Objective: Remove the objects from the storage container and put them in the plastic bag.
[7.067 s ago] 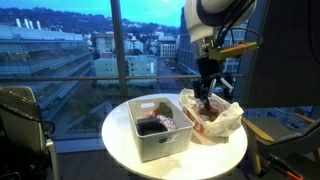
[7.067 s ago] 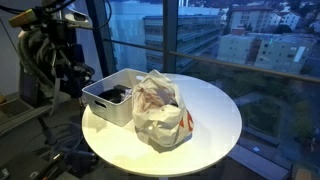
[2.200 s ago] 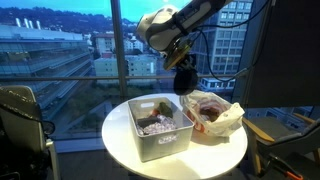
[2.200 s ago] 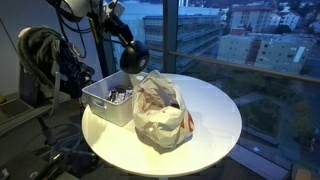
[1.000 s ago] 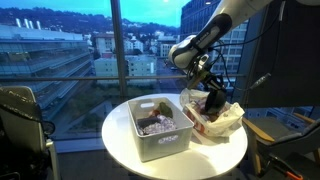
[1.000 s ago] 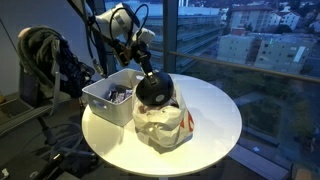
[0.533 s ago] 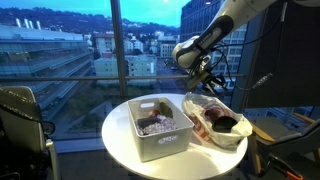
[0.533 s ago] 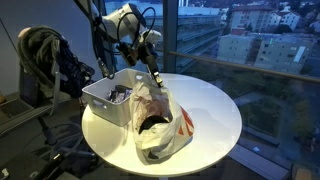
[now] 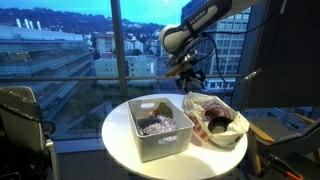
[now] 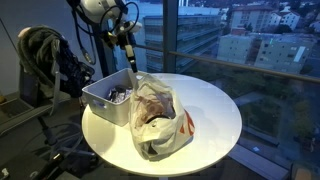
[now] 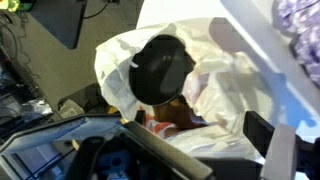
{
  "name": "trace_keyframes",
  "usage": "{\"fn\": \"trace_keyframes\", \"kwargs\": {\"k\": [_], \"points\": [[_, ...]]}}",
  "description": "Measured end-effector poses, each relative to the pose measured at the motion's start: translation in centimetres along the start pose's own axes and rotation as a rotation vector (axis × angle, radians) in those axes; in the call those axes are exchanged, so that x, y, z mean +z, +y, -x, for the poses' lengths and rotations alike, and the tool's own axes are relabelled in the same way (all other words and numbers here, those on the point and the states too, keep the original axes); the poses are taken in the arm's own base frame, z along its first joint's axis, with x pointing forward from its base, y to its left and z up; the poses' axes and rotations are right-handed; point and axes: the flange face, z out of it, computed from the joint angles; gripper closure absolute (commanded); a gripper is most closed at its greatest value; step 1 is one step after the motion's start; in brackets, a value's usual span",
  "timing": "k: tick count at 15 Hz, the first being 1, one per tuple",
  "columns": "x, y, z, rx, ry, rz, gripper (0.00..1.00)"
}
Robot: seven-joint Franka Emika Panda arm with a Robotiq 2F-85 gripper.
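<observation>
Already bagged: one dark round object (image 11: 163, 70), lying in the open mouth of the bag (image 9: 233, 133). Standing just beside the bin (image 9: 160, 146), between it and the opposite edge of the table (image 9: 118, 135). Left in the bin: a pale purple crinkled bundle and some dark, green and red items (image 9: 155, 127), too blurred to name. Hanging above the bag, not touching it: the gripper (image 9: 190, 72), jaws seemingly spread and holding nothing, going by the wrist view. Probably time, then, to go back for the next piece. Swing across over the bin while high enough to clear its wall. Centre on a single item lying apart from the sides, then come down straight. Close on that one alone, not on two at once. Lift well above the rim before crossing. Release low over the middle of the bag's mouth, not over its crumpled lip. Avoid brushing the thin plastic, light enough to fold shut or slide toward the table edge.
</observation>
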Motion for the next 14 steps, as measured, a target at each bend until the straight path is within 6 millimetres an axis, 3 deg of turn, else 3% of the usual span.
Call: {"fn": "trace_keyframes", "kwargs": {"k": [3,6,10,14], "points": [[-1.0,-3.6,4.2,-0.121,0.051,-0.113,0.0],[0.5,-7.6,6.7,-0.246,0.126,-0.206,0.0],[2.1,-12.8,7.8,-0.341,0.203,-0.343,0.0],[3.1,-16.5,7.3,-0.253,0.129,-0.479,0.0]]}}
